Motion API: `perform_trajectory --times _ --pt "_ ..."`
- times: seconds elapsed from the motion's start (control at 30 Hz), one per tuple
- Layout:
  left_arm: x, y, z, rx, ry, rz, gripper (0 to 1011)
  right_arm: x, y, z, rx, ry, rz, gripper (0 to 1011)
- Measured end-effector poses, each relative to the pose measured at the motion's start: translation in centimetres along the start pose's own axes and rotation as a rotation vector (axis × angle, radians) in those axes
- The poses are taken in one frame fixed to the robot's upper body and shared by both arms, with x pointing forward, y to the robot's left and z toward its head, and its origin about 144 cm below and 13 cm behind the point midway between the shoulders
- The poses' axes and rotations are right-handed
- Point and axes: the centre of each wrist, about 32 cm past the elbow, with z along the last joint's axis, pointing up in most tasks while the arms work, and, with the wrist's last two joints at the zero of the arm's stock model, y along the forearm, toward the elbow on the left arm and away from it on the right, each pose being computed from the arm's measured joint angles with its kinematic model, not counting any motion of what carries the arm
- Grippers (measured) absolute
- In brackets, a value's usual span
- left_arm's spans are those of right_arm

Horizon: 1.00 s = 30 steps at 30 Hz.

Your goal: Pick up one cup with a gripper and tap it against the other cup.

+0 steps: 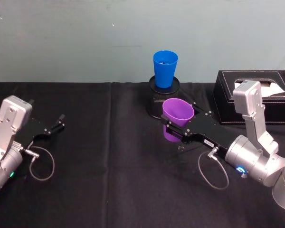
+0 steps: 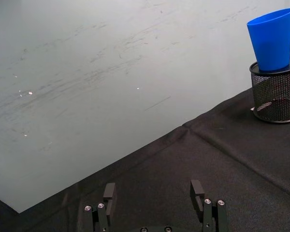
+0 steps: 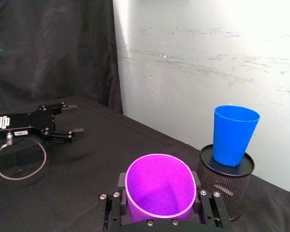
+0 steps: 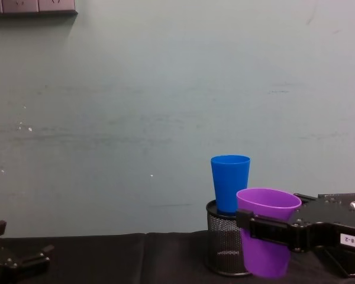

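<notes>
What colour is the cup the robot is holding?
The cup is purple, clearest in the right wrist view.

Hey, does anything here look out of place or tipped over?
The blue cup stands upright atop the black mesh pen holder, an odd perch. The right gripper grips the purple cup; the left gripper idles open. Nothing spilled.
</notes>
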Motion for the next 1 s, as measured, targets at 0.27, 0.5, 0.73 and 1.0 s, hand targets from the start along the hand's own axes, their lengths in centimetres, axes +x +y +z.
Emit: perform_trajectory --times 0.27,0.5,0.73,1.0 --pt "0.0 0.0 0.0 0.0 0.0 0.0 1000 0.0 0.0 0.0 0.0 0.0 0.0 733" --pt "0.0 0.0 0.0 0.0 0.0 0.0 1000 0.0 0.0 0.0 0.0 0.0 0.0 733" --pt "0.0 0.0 0.0 0.0 0.0 0.0 1000 0.0 0.0 0.0 0.0 0.0 0.0 733" --pt "0.0 0.0 0.0 0.0 0.0 0.0 1000 0.0 0.0 0.0 0.0 0.0 0.0 733"
